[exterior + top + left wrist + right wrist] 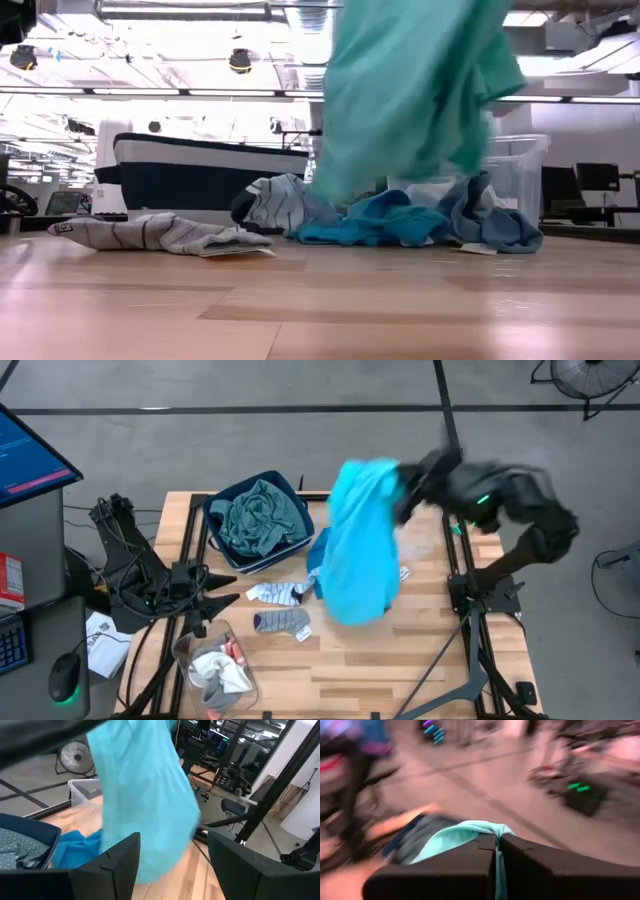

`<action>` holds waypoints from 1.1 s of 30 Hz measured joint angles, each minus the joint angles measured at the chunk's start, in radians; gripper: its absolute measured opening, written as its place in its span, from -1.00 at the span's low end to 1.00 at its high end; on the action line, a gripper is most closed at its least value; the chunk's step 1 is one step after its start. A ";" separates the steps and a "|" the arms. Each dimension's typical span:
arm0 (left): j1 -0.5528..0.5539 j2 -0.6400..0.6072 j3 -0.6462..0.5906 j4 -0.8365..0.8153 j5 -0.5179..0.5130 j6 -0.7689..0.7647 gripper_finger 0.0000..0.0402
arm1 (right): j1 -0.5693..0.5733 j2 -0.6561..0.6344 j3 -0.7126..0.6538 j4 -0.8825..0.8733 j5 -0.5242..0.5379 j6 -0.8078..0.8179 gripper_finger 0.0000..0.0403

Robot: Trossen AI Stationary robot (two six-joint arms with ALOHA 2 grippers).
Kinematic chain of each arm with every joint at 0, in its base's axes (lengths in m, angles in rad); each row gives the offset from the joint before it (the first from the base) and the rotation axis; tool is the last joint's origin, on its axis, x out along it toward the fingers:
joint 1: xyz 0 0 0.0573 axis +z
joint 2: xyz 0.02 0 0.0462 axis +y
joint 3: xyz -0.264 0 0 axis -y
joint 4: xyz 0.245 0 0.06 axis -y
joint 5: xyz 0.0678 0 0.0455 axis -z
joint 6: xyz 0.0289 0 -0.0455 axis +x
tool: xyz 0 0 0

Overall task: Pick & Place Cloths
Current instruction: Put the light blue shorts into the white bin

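My right gripper is raised over the table's far middle and shut on a turquoise top, which hangs down as a long sheet. A bright blue top lies crumpled on the table beneath it. Two grey socks lie flat on the table left of it. A teal-green checked shirt lies in the dark blue bin. My left gripper is open and empty at the table's left side. My right gripper pinches a bunched fold of the turquoise top between its two shut fingers, at the top's upper end. The top hangs slack below the fingers, with its lower end close above the pile on the table. I cannot tell whether that end touches the pile.
A clear plastic tub with white cloth in it stands at the near left. Another clear tub shows behind the pile in the low view. Bare wooden table lies at the near right.
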 joint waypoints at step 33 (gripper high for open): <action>0.000 0.000 0.000 -0.024 -0.034 0.001 0.06 | -0.514 -0.151 0.001 0.511 0.081 -0.781 -1.00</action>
